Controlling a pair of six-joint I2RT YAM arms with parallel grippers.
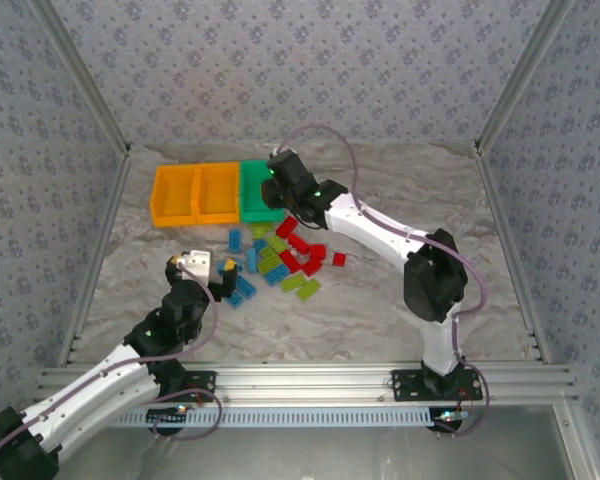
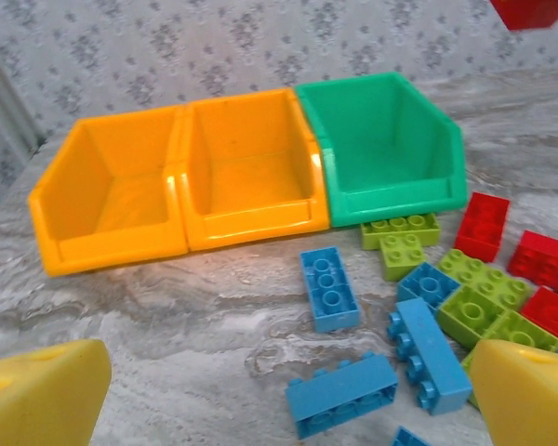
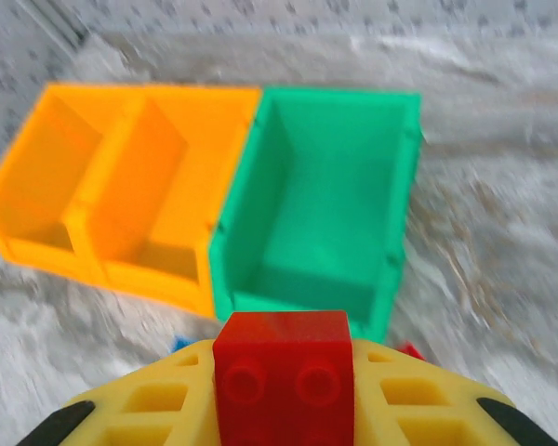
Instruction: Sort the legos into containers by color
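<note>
The right arm (image 1: 380,228) rises from its base at the near right, bends at a high elbow, and stretches far and left across the surface (image 1: 410,175). This brings the right pincer (image 1: 283,195) over the near edge of the green bin (image 1: 252,190). From the right wrist, its yellow fingers (image 3: 158,400) are clamped together on a red brick (image 3: 281,372), studs facing the camera, held above the surface just near of the green bin's open top. The green bin is the rightmost of three joined containers. The two orange bins (image 1: 195,192) sit touching it on its left, and all three look bare inside. The left arm (image 1: 110,375) lies low from the near left corner and angles far and right, its left pincer (image 1: 202,268) hovering at the left edge of the loose legos (image 1: 280,262). Its yellow fingers (image 2: 42,395) stand wide apart and grip nothing, with blue bricks (image 2: 330,288) lying on the surface between and beyond them. The remaining blue, lime green and red pieces are scattered on the surface just near of the bins, mostly in front of the green one.
</note>
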